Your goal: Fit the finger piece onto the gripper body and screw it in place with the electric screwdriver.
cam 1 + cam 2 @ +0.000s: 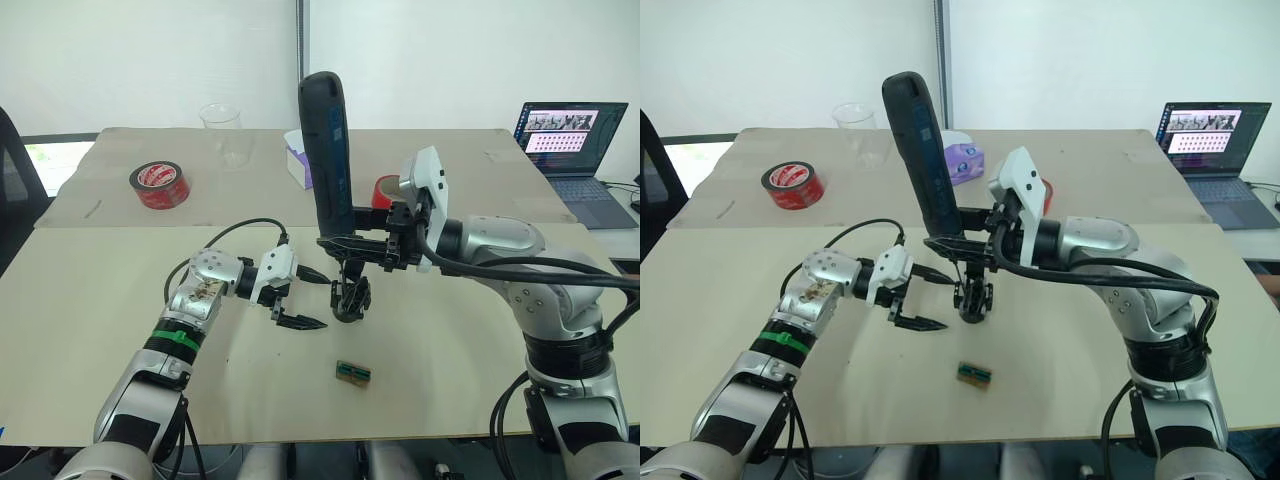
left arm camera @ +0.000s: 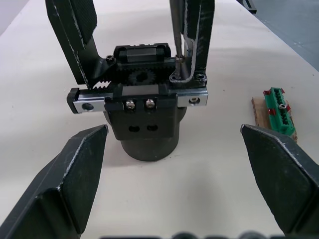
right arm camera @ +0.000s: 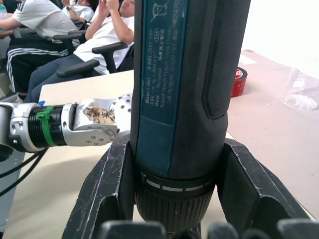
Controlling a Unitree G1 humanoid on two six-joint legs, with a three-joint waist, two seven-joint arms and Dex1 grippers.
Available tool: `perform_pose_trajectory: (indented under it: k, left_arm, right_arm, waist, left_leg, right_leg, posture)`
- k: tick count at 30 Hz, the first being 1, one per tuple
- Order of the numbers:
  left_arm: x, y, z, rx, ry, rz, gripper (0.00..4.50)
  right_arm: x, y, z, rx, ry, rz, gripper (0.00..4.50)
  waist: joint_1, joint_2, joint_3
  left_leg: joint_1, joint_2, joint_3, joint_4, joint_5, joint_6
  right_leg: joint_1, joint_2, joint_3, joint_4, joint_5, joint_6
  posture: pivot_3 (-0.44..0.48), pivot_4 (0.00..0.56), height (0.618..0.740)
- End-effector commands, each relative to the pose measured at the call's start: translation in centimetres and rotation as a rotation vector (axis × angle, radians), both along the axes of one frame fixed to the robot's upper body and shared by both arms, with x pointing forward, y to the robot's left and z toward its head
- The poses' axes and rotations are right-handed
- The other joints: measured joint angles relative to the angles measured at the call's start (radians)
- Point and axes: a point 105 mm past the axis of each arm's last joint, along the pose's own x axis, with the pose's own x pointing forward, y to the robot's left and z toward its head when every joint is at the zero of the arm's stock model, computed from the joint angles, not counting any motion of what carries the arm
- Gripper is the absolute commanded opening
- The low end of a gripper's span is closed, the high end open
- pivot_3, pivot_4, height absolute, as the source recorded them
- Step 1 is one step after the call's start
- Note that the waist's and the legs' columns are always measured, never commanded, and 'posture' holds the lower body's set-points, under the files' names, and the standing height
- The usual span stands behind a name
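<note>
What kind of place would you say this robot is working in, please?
Probably an office or lab workroom: a paper-covered table, an open laptop at its far corner, rolls of red tape, and people seated in office chairs.

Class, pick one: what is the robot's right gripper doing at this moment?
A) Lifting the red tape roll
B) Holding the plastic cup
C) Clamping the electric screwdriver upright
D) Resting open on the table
C: the right gripper is shut around the electric screwdriver, which stands upright over the gripper body.
</note>
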Motion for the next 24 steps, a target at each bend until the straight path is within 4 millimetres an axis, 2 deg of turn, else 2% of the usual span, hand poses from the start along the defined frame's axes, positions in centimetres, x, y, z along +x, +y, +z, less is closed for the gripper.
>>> perform_pose_trajectory:
  k: [1, 11, 19, 24]
  left_arm:
    - [-0.2, -0.2, 1.0, -0.009, -0.044, -0.015, 4.50]
    - [-0.2, -0.2, 1.0, -0.009, -0.045, -0.009, 4.50]
    - [0.7, -0.4, 0.3, -0.014, -0.043, 0.043, 4.50]
    - [0.6, -0.9, -0.3, -0.016, -0.035, 0.037, 4.50]
  right_arm:
    - [-0.4, -0.1, 1.0, 0.028, -0.071, 0.015, 1.89]
    - [-0.2, -0.2, 0.7, 0.031, -0.078, 0.013, 1.89]
    - [-0.3, 0.0, 0.5, 0.040, -0.080, 0.015, 1.89]
    - [-0.5, 0.1, 0.2, 0.040, -0.085, 0.016, 1.89]
  waist:
    - [0.000, 0.000, 0.000]
    - [0.000, 0.000, 0.000]
    - [0.000, 0.000, 0.000]
    - [0.001, 0.000, 0.000]
  left_leg:
    - [0.000, 0.000, 0.000, 0.000, 0.000, 0.000]
    - [0.000, 0.000, 0.000, 0.000, 0.000, 0.000]
    - [0.000, 0.000, 0.000, 0.000, 0.000, 0.000]
    - [0.000, 0.000, 0.000, 0.000, 0.000, 0.000]
  right_leg:
    - [0.000, 0.000, 0.000, 0.000, 0.000, 0.000]
    - [0.000, 0.000, 0.000, 0.000, 0.000, 0.000]
    - [0.000, 0.000, 0.000, 0.000, 0.000, 0.000]
    - [0.000, 0.000, 0.000, 0.000, 0.000, 0.000]
  posture:
    - [0.000, 0.150, 0.740]
    - [0.000, 0.150, 0.740]
    - [0.000, 0.150, 0.740]
    - [0.000, 0.150, 0.740]
